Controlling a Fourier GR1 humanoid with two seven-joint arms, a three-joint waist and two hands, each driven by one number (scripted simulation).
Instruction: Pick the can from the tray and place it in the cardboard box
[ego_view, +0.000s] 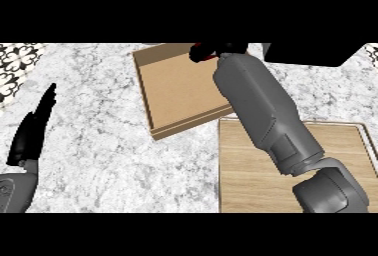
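In the head view, the right hand (230, 48) hung over the far rim of the cardboard box (181, 90), its fingers curled round the red can (209, 56), which was mostly hidden. The left hand (33, 127) rested at the left, fingers straight. The tray (244, 165) lay on the counter (96, 100) beside the box.

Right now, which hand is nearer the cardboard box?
Right. The right hand, fingers curled round the red can, is over the far right corner of the cardboard box. The left hand rests open at the view's left edge, apart from the box.
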